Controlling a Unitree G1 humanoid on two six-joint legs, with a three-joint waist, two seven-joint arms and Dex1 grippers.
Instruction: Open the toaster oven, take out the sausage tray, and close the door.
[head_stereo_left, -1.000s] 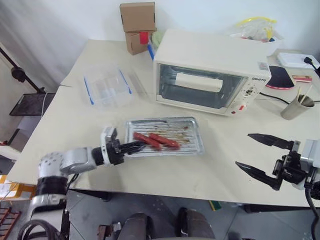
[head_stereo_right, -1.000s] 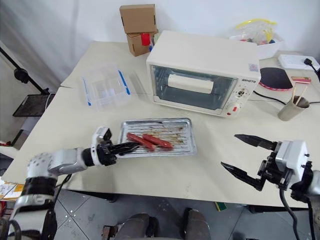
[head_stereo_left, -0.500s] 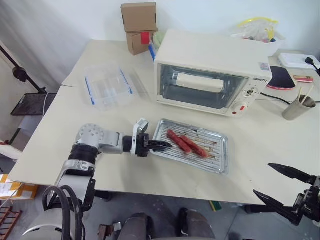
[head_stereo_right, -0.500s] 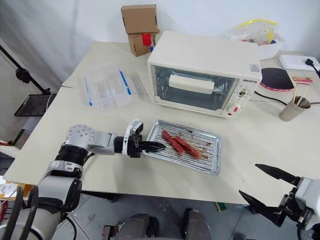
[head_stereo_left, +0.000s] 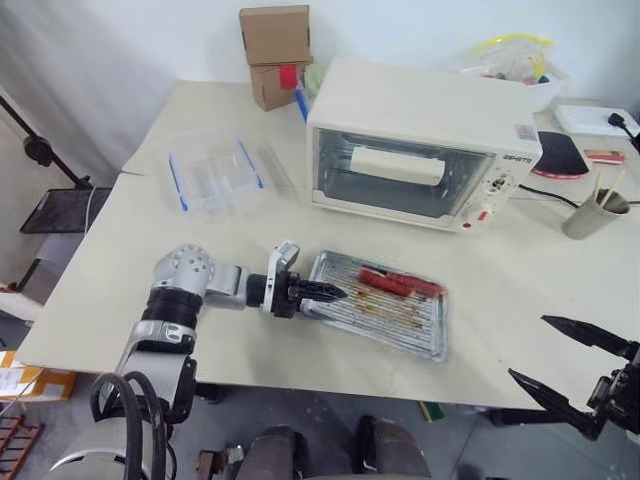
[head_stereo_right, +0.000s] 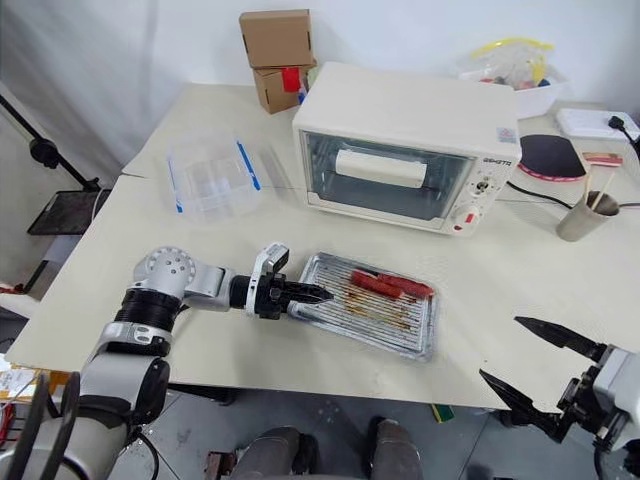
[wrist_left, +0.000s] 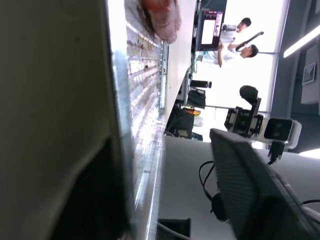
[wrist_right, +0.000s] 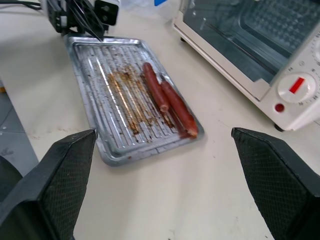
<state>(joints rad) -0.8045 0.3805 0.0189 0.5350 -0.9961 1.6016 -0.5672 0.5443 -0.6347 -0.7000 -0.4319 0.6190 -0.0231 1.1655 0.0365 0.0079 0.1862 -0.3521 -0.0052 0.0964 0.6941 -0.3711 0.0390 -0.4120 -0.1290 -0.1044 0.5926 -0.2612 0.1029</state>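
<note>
The cream-white toaster oven (head_stereo_left: 420, 110) stands at the back of the table, its glass door (head_stereo_left: 400, 190) closed and the bar handle (head_stereo_left: 398, 165) across the upper glass. In front of it the silver sausage tray (head_stereo_left: 370, 320) lies flat on the table, turned askew. Two reddish sausages (head_stereo_left: 400, 283) rest along the tray's far side, also seen in the right wrist view as sausages (wrist_right: 167, 97). My left gripper (head_stereo_left: 325, 293) is at the tray's left short rim. My right gripper (head_stereo_left: 528, 348) hangs open and empty near the table's front right edge, well clear of the tray.
A clear container with blue clips (head_stereo_left: 212, 172) sits at the back left, with cardboard boxes (head_stereo_left: 275, 50) behind it. A paper cup holding sticks (head_stereo_left: 592, 213), a black round pad (head_stereo_left: 560, 155) and a cable lie to the right of the oven.
The tray slid to the right with my left gripper and turned askew. The sausages rolled to its far side. My right gripper drew back toward the front right edge.
</note>
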